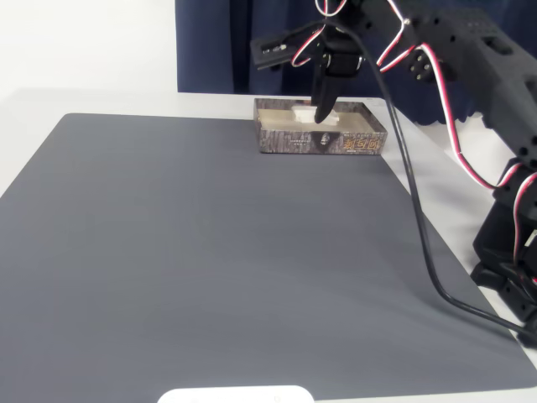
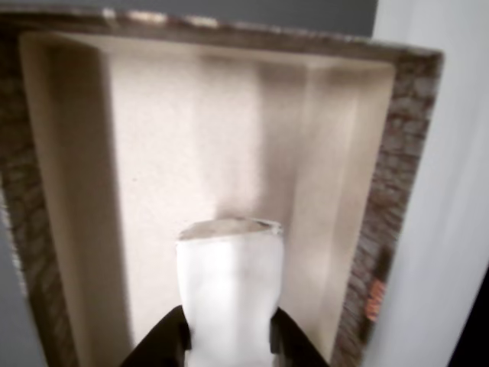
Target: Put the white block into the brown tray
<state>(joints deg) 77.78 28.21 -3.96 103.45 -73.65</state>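
Observation:
The brown tray point(image 1: 289, 141) stands at the far edge of the grey mat, with mottled dark walls and a pale cream inside point(image 2: 176, 153). My gripper point(image 1: 321, 113) reaches down into it from above. In the wrist view my gripper point(image 2: 228, 340) is shut on the white block point(image 2: 229, 275), whose sides sit between the two black fingers point(image 2: 164, 344). The block hangs over the tray's floor. In the fixed view the white block point(image 1: 303, 110) shows just left of the dark fingers, inside the tray walls. I cannot tell whether it touches the floor.
A large grey mat point(image 1: 218, 269) covers the table. A wide flat white rounded object point(image 1: 237, 395) lies at the mat's near edge. A black cable point(image 1: 415, 218) runs down the right side to the arm's base point(image 1: 508, 260). A dark blue curtain point(image 1: 218, 42) hangs behind.

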